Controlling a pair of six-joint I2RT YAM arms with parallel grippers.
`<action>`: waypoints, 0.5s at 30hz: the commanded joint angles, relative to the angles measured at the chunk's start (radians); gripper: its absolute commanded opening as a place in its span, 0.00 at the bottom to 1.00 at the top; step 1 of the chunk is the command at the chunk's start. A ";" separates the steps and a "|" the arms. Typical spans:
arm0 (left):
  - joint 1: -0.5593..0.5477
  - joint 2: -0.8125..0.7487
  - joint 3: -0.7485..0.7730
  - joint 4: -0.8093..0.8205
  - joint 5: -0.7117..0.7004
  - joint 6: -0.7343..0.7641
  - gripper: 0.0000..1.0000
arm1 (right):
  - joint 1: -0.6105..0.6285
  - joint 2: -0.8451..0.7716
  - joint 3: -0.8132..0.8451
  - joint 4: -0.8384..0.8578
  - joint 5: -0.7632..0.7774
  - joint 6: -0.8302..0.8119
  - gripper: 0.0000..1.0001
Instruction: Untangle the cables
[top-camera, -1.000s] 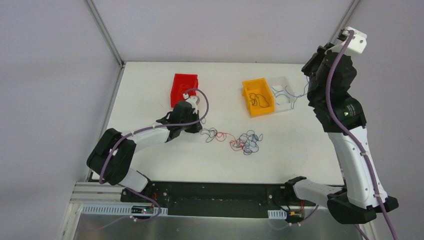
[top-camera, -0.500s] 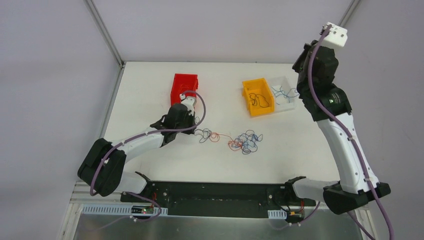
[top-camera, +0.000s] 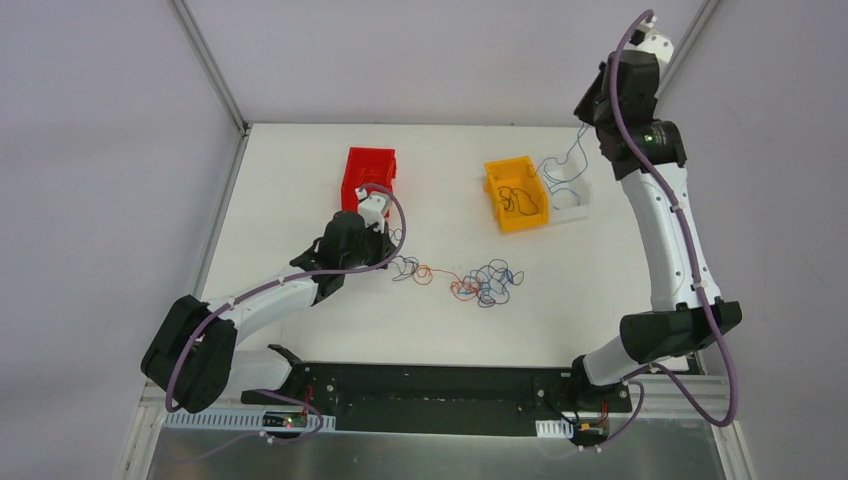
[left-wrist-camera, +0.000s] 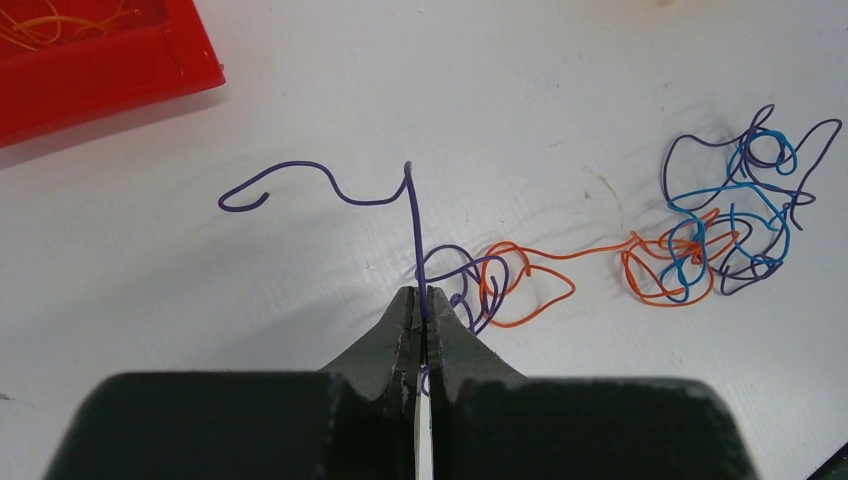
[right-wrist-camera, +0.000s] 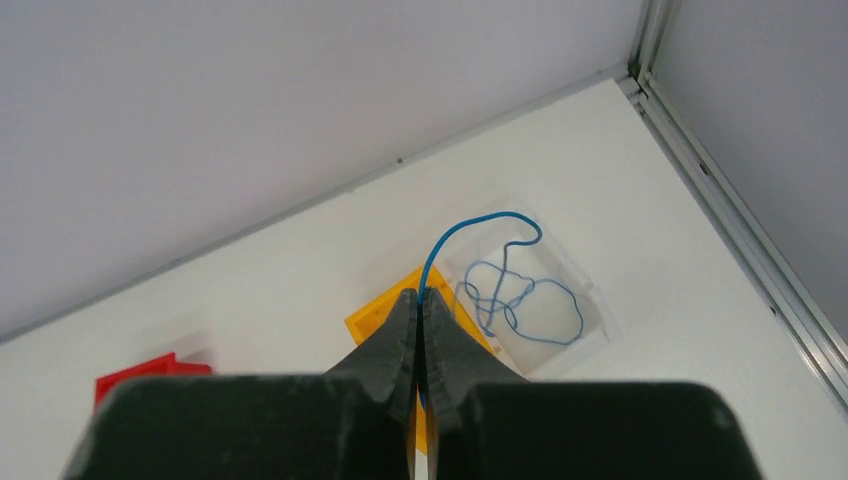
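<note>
Evidently the step in hand is drawing one purple strand (left-wrist-camera: 412, 215) free of the cables lying on the counter (left-wrist-camera: 560, 90). The left end effector (left-wrist-camera: 421, 300) is pinched fully shut on that strand, low over the counter and near the red bin (left-wrist-camera: 120, 75). The strand's free tail curls away beyond the fingertips. Just beside the tips, purple loops are threaded through an orange strand (left-wrist-camera: 560, 258), which runs across to the main knot (left-wrist-camera: 735, 215) near the middle of the counter. Whether the held strand itself reaches that knot I cannot tell.

The right end effector (right-wrist-camera: 420, 300) is high over the far right corner, closed tight on a blue strand (right-wrist-camera: 470, 222). The lower coils of this strand lie in the clear tray (right-wrist-camera: 595, 315) next to the yellow bin (top-camera: 493, 195).

To do this well, the left arm should pull slowly and low, away from the knot. The orange loops need watching: if they cinch or the whole knot begins to slide, it is better to pause and ease back than to drag harder. A wire this thin will probably slip between the pads under a jerk, so steady tension suits it. The right arm could let its strand fall into the tray, then come and pin the knot.
</note>
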 joint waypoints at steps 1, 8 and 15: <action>0.010 -0.017 -0.012 0.055 0.034 0.016 0.00 | -0.021 0.006 0.177 -0.010 -0.050 0.030 0.00; 0.010 -0.013 -0.015 0.063 0.043 0.017 0.00 | -0.044 0.066 0.329 -0.031 -0.073 0.038 0.00; 0.010 -0.010 -0.018 0.080 0.060 0.015 0.00 | -0.067 0.126 0.445 -0.033 -0.090 0.040 0.00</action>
